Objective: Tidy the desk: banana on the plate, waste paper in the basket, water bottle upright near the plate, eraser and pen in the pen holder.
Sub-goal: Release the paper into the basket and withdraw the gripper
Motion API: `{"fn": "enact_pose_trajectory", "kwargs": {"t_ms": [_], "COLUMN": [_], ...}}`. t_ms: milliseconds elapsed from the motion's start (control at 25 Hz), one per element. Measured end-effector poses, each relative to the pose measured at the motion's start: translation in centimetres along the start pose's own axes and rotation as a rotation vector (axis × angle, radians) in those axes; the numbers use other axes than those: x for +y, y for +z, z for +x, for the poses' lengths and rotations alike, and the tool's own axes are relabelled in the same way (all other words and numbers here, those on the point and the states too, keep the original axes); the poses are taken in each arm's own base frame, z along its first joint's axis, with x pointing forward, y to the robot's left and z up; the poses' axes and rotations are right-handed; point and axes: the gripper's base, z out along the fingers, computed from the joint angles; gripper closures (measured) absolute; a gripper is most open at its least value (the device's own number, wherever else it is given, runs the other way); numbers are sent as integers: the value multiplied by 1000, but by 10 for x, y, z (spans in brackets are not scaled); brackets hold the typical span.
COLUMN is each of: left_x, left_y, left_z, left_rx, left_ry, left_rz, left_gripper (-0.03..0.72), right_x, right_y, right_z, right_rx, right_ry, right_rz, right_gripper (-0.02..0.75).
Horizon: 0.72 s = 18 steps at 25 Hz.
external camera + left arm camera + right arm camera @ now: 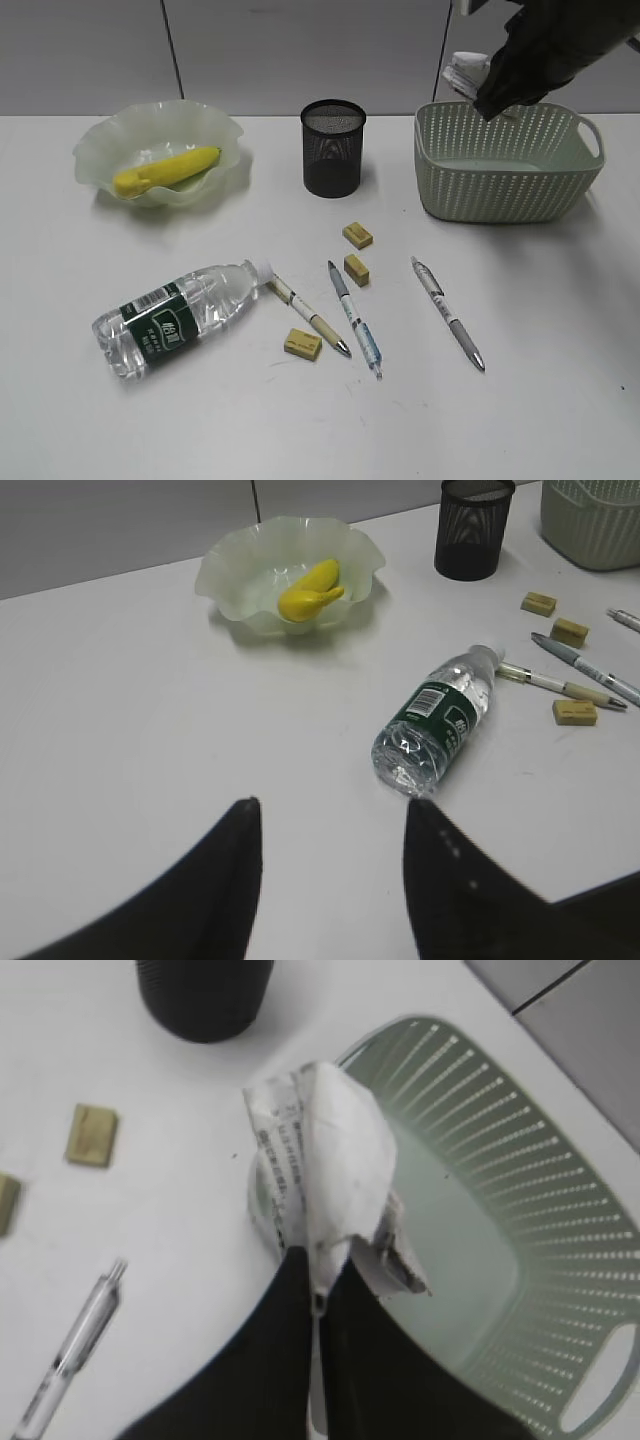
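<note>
My right gripper is shut on the waste paper, a crumpled white wad with dark print, held above the left rim of the sage-green basket. In the right wrist view the paper hangs from the jaws over the basket. The banana lies in the pale green wavy plate. The water bottle lies on its side on the desk. The black mesh pen holder stands upright. Three pens and three tan erasers lie on the desk. My left gripper is open and empty, high over the desk just short of the bottle.
The basket looks empty inside. A grey wall runs behind the desk's far edge. In the left wrist view the plate with the banana sits beyond the bottle.
</note>
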Motion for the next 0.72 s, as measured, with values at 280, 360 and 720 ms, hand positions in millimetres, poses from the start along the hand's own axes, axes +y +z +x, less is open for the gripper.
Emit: {"fn": "enact_pose_trajectory", "kwargs": {"t_ms": [280,360,720], "left_x": [0,0,0], "left_y": [0,0,0], "left_z": [0,0,0], "left_rx": [0,0,0], "left_ry": [0,0,0], "left_rz": [0,0,0], "left_gripper": [338,338,338], "right_x": [-19,-21,-23], "right_y": [54,65,66], "right_z": [22,27,28], "right_rx": [1,0,-3], "right_ry": [54,95,247], "right_rz": [57,68,72], "right_gripper": [722,673,181]}}
